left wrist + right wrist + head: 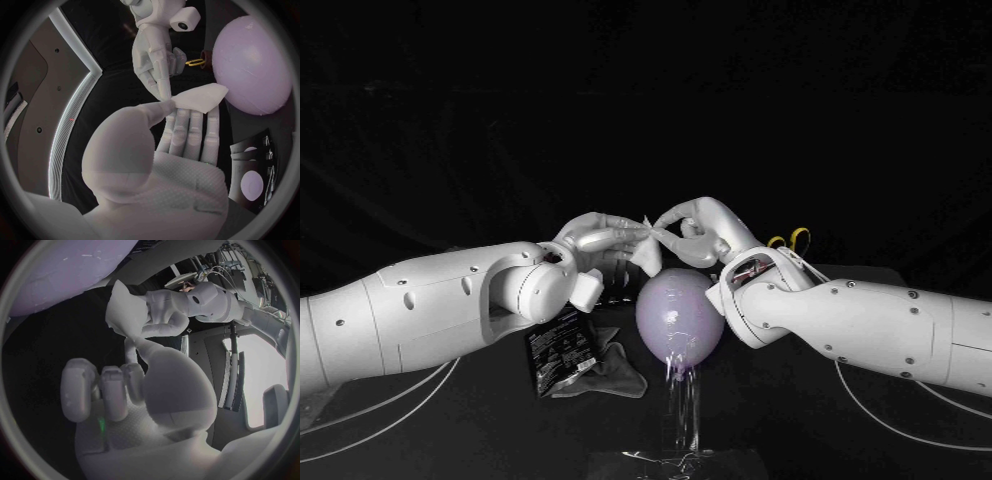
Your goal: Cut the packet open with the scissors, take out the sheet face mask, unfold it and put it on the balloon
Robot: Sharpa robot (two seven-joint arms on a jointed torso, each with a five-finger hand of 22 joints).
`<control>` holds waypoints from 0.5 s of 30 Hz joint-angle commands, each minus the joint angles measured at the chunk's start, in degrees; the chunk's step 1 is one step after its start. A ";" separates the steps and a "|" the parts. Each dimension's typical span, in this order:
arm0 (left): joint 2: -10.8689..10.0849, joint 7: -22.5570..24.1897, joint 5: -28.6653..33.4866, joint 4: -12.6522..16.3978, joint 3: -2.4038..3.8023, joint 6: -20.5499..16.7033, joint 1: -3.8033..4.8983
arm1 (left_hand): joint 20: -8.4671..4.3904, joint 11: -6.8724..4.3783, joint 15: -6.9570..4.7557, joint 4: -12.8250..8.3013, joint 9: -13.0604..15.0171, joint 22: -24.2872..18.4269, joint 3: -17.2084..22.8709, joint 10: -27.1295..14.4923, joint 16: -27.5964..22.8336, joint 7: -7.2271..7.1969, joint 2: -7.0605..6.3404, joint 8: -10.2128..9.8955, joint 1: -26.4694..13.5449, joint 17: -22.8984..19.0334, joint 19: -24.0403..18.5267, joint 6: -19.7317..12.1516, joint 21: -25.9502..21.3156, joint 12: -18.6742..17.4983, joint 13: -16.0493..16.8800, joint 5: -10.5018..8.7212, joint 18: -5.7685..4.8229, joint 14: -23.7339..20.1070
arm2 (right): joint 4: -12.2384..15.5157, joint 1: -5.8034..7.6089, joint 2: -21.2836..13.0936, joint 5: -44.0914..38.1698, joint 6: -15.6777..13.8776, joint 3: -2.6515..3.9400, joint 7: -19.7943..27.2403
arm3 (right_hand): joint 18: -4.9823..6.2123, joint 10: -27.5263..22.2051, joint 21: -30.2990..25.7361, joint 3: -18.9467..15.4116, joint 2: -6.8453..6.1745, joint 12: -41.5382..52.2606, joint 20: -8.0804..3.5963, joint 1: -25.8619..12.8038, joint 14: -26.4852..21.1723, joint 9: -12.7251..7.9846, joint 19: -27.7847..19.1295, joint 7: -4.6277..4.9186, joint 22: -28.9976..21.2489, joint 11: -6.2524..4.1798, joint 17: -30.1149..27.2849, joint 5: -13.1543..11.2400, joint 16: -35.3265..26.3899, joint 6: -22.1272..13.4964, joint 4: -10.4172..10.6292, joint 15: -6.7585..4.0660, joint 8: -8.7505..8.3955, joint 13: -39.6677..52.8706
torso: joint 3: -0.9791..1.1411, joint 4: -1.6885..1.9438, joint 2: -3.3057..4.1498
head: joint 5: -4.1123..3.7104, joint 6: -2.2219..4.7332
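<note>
Left hand (596, 240) grasps the mask (648, 254), thumb against fingers on the sheet's 9 o'clock edge. Right hand (700, 225) pinches the same mask at its top corner, with thumb and one finger closed on it and the other fingers curled in. We see both hands meet mid-frame in the head view, nearly touching. The mask hangs between them as a small white folded piece, not spread out. It is in the air at 12 o'clock of the balloon (679, 315), with its lower end near the balloon's top. We cannot tell if they touch.

The balloon is pale purple and upright on a clear stand (684, 420), which rises from the table (805, 430) at the balloon's 6 o'clock. The packet (560, 345) lies on the table at 8 o'clock of the balloon, black with white print, just beside the left forearm. A grey crumpled piece (610, 378) lies against it at its 4 o'clock. The scissors (792, 238) sit at 2 o'clock of the balloon, behind the right wrist. Their yellow handles show, and the arm hides the blades.

In the left wrist view we see the thumb (153, 112) press the mask (200, 97) onto the fingers (187, 130). The right hand (156, 55) has a fingertip on the mask's edge, and the balloon (253, 65) is just beside the mask. In the right wrist view the right hand (125, 390) reaches the mask (120, 310) with thumb and finger. The left hand (165, 310) holds it from the far side, and the balloon (56, 270) is near.
</note>
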 commanded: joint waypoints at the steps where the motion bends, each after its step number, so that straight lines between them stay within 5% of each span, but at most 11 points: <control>1: 0.18 0.20 -0.32 0.18 0.10 0.74 0.08 | 0.01 0.09 0.11 -0.02 6.22 0.05 -0.27 0.30 0.34 0.18 0.53 0.12 -0.08 0.05 -0.21 0.20 0.33 -0.21 0.06 0.17 0.76 -0.30 | 0.02 0.00 0.29 -0.63 -0.73 0.04 1.51 | -0.54 2.78 0.40 0.40 0.16 0.38 -0.53 0.98 6.04 0.22 0.88 -0.20 11.92 -0.57 15.05 -0.20 0.22 0.76 -0.85 -0.59 0.47 11.01 | -0.01 0.04 -0.01 | -0.08 -0.09; 15: 0.39 0.21 -0.32 0.26 0.10 1.08 0.08 | 0.02 0.11 0.13 -0.03 6.39 0.17 -0.31 0.28 0.34 0.18 0.54 0.18 -0.13 0.04 -0.34 0.09 0.52 -0.23 0.07 0.17 0.76 -0.33 | -0.61 0.00 1.21 -1.81 0.49 0.04 0.37 | -0.64 3.20 0.82 1.29 -0.25 0.95 -1.27 2.74 6.04 0.99 1.07 -0.94 12.03 -1.26 15.05 -0.21 0.22 1.35 -3.23 -1.26 1.95 11.37 | -0.03 0.05 0.01 | -0.09 -0.33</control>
